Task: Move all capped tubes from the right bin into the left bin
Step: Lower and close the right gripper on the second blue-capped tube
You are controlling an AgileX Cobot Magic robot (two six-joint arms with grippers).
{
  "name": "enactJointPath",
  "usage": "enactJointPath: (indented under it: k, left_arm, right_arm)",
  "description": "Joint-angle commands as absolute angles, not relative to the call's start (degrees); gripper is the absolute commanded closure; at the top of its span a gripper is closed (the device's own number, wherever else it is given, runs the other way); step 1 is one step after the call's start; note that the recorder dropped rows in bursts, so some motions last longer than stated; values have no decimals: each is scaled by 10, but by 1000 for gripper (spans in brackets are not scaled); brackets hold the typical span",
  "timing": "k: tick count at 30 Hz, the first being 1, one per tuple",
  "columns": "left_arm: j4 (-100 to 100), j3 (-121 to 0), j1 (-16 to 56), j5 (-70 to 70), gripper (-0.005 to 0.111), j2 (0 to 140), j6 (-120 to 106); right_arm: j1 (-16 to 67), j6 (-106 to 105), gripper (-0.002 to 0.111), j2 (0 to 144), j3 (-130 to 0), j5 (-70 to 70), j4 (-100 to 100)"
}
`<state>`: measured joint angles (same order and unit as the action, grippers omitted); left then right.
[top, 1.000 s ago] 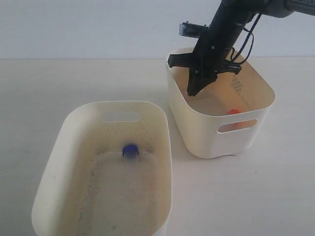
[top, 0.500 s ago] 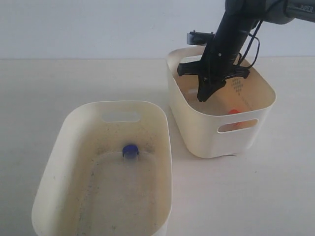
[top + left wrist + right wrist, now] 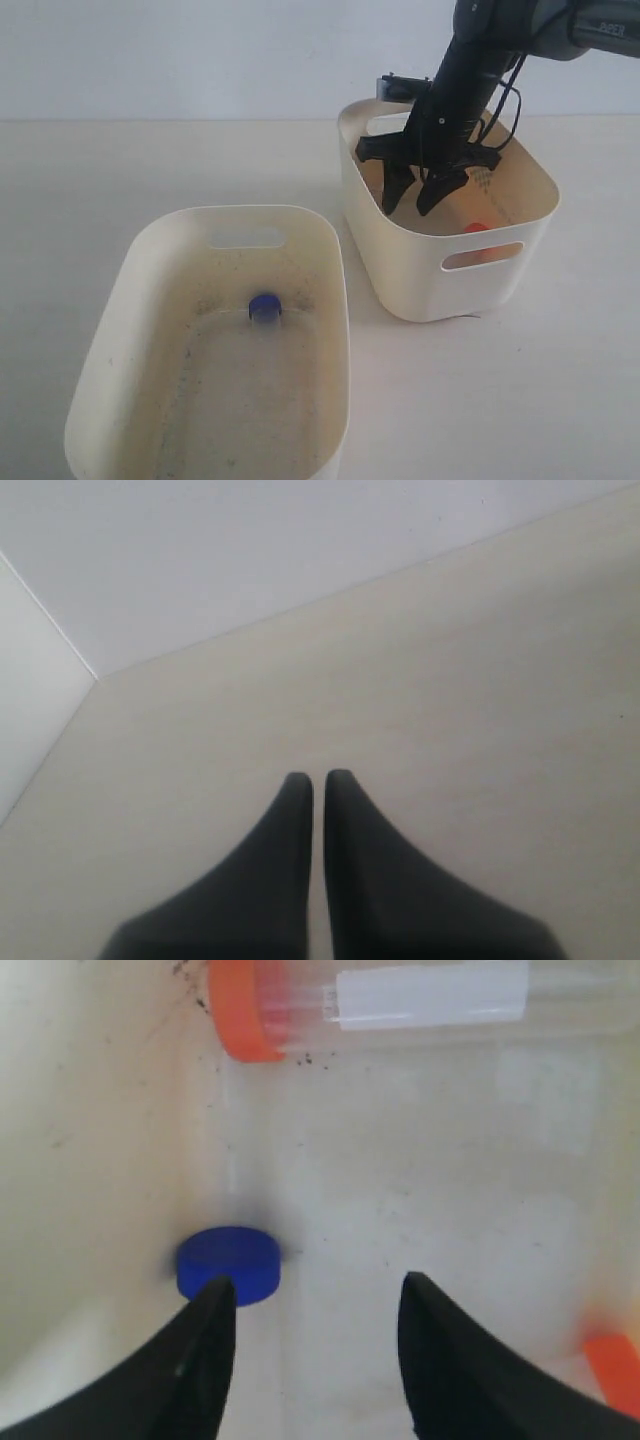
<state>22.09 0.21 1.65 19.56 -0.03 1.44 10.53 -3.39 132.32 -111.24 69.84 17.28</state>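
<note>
Pale cream surface (image 3: pixel 560 380) across the whole scene, plain white wall (image 3: pixel 200 50) behind. On the near left, left bin (image 3: pixel 112 330): cream, rounded, slot handle in the far wall, floor and walls speckled with dark grime. Further back on the right, apart from it, right bin (image 3: pixel 420 270): same cream plastic, slot handle facing front, faint dotted diamond on an inner wall.

Dark right arm (image 3: pixel 470 60) slanting down from the upper right into the right bin. Right claw (image 3: pixel 412 203) inside that bin, below the rim: released, fingers spread wide, gripping nothing, bare bin floor between them. Left claw (image 3: pixel 318 777) clenched, fingers all but touching, nothing between them, only bare surface beyond.

One blue-capped tube (image 3: pixel 264 306) in the left bin, on the floor toward the far wall.

Three more in the right bin:
- Labelled tube (image 3: pixel 400 1005), orange cap and white patch, lying on its side.
- Second blue cap (image 3: pixel 230 1263), seen from above, just beside one finger of the right claw and close to the bin wall, body hidden.
- Orange cap (image 3: pixel 612 1365), cut off at the wrist picture's edge.
</note>
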Motion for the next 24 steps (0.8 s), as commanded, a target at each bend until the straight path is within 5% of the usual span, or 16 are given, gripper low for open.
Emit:
enactJointPath:
  k: [1, 24]
  left_arm:
    - [219, 0, 19, 194, 102, 0, 20]
    - [219, 0, 19, 194, 102, 0, 20]
  right_arm:
    - [105, -38, 60, 1333, -1113, 699, 177]
    - [115, -76, 59, 1378, -1113, 666, 227]
